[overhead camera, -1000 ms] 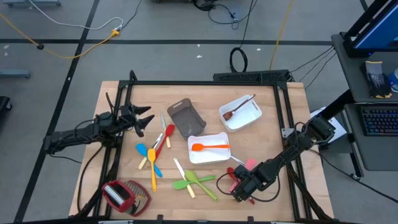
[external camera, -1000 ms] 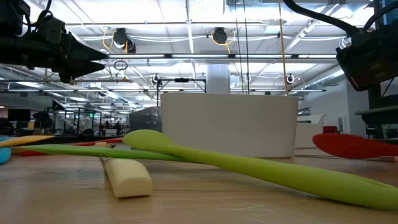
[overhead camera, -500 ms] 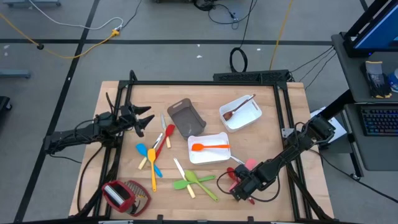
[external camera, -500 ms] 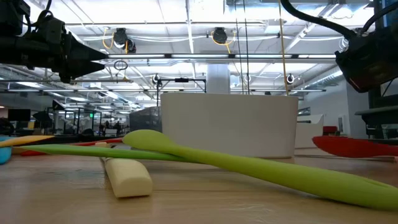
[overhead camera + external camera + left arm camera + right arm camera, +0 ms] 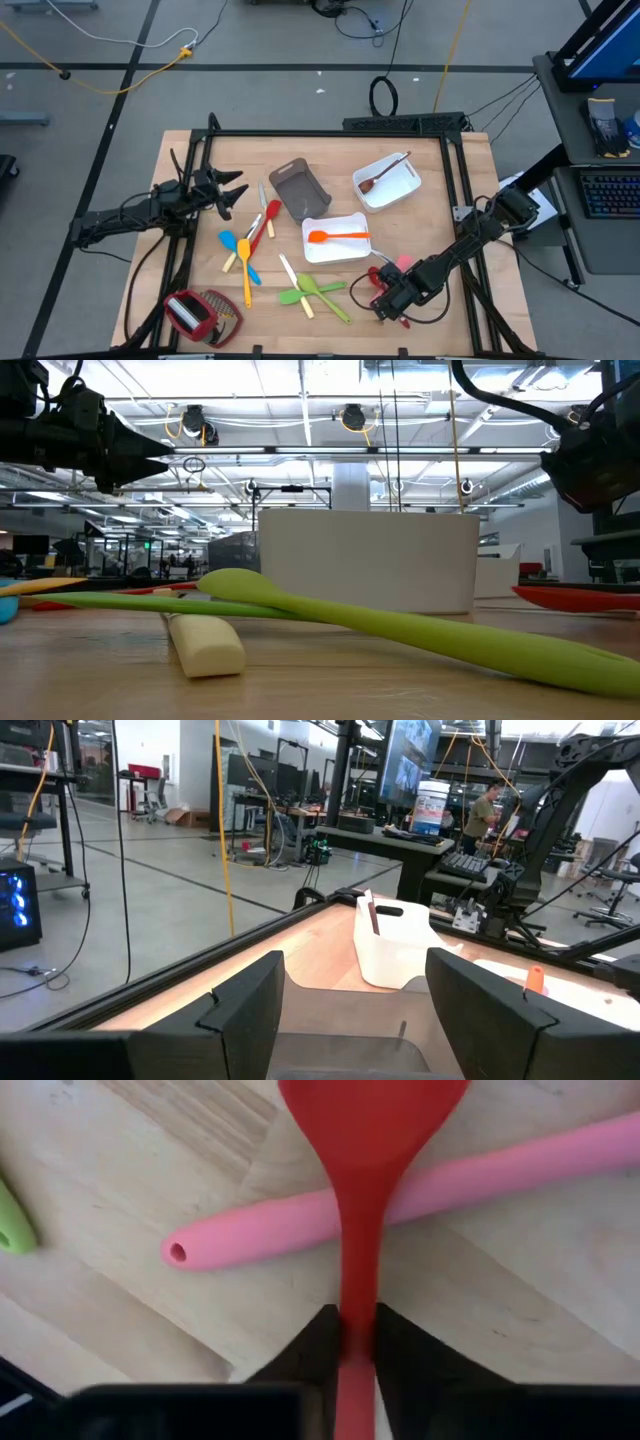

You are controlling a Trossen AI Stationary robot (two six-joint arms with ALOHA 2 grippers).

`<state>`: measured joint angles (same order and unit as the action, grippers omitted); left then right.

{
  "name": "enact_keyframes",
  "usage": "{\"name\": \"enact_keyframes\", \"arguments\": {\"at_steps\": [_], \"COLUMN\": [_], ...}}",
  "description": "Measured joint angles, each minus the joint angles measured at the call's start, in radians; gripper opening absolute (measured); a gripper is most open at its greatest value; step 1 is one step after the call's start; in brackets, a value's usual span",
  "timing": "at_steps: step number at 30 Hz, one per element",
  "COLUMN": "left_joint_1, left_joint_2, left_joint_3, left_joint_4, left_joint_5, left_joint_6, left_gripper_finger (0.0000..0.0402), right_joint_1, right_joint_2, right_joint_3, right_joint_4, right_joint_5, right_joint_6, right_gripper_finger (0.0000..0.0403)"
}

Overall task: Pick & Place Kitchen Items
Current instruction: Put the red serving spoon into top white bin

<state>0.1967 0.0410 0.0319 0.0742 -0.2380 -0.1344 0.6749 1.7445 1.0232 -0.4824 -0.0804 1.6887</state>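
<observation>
My right gripper (image 5: 386, 298) stands near the table's front right, pointing steeply down, shut on a red spoon (image 5: 372, 1140). The spoon's neck crosses over a pink utensil's handle (image 5: 300, 1228) that lies flat on the wood. In the low view the red spoon (image 5: 580, 598) shows low at the right. Green utensils (image 5: 318, 292) lie flat to the left of it. My left gripper (image 5: 232, 195) hangs open and level above the table's left side, with nothing between its fingers (image 5: 240, 1010). My right gripper pinches the red spoon's handle (image 5: 358, 1305) between its two fingers (image 5: 318, 1345), one on each side of it. The fingers come from above, slanting down. The bowl reaches away from the fingers over the pink handle; whether the spoon is clear of it I cannot tell.
A white tray (image 5: 350, 252) holds an orange spatula (image 5: 338, 236). Another white tray (image 5: 392, 190) at the far right holds a brown spoon. A grey-brown tray (image 5: 298, 190) stands mid-table. Blue, yellow and red utensils (image 5: 245, 255) lie at the left, a red-and-silver thing (image 5: 200, 313) at the front left.
My right gripper has shut on the red spoon's handle and rolled a little. The spoon has turned with it: in the low view its bowl shows thinner and flatter than before.
</observation>
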Motion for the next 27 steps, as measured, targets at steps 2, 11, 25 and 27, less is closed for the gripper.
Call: {"name": "enact_keyframes", "arguments": {"at_steps": [2, 11, 25, 27], "left_joint_1": [0.000, 0.000, 0.000, 0.000], "left_joint_2": [0.000, 0.000, 0.000, 0.000], "left_joint_3": [0.000, 0.000, 0.000, 0.000], "left_joint_4": [0.000, 0.000, 0.004, 0.004], "left_joint_5": [0.000, 0.000, 0.000, 0.000], "left_joint_6": [0.000, 0.000, 0.000, -0.004], "left_gripper_finger": [0.0250, 0.0250, 0.0250, 0.0250], "right_joint_1": [-0.001, -0.008, -0.341, -0.417], "right_joint_2": [-0.020, -0.261, -0.593, -0.608], "right_joint_3": [-0.003, -0.001, 0.050, 0.051], "right_joint_4": [0.001, -0.005, -0.482, -0.517], "right_joint_5": [-0.016, -0.022, 0.110, 0.112], "right_joint_6": [0.001, -0.009, -0.610, -0.744], "right_gripper_finger": [0.0029, 0.0029, 0.0029, 0.0029]}}
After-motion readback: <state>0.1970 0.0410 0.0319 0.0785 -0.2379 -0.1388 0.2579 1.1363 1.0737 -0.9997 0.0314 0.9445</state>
